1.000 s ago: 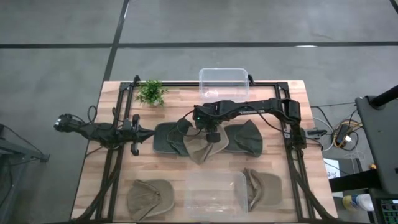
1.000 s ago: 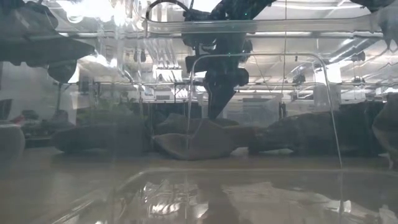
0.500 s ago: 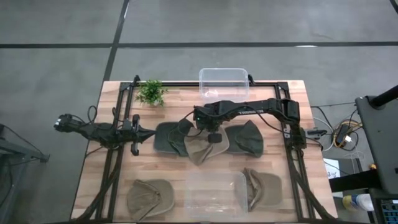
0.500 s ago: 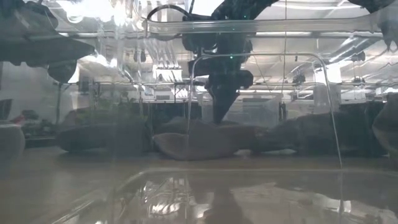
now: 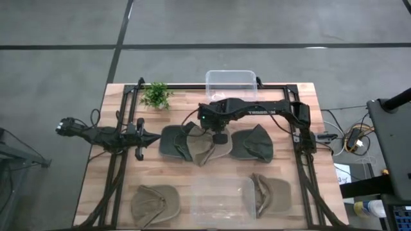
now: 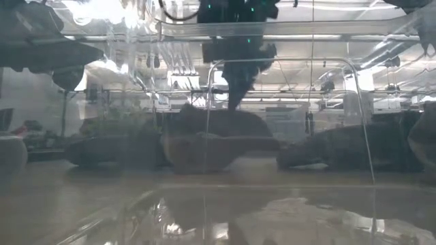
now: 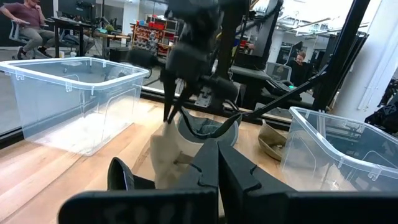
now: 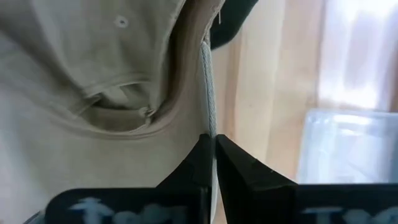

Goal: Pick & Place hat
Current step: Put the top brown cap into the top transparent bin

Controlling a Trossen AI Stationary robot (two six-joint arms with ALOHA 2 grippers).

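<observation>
A tan hat [image 5: 209, 151] hangs from my right gripper [image 5: 218, 133] near the table's middle. It also shows in the low view [image 6: 216, 139] below the gripper [image 6: 235, 103], and in the left wrist view [image 7: 166, 146]. The right gripper is shut on it. A dark green hat [image 5: 173, 142] lies on the table to its left and another [image 5: 252, 144] to its right. Two olive hats [image 5: 154, 202] [image 5: 270, 194] lie near the table's near edge. My left gripper [image 5: 139, 138] waits, shut, at the table's left side. My right gripper pinches the tan hat's rim edge [image 8: 208, 121] between its two fingers [image 8: 235, 163], coming from above and pointing down. The hat hangs slack below the fingers, its crown drawn up. Whether its lower end [image 6: 204, 167] still touches the table I cannot tell.
One clear bin [image 5: 230, 85] stands at the far edge and another [image 5: 221, 199] at the near edge between the olive hats. A small green plant [image 5: 155, 95] stands at the far left. A dark frame [image 5: 302, 147] runs along the table's sides.
My right gripper has risen, staying shut. The tan hat, which lay flat between the two green hats, has been drawn up by its rim and now hangs below the fingers.
</observation>
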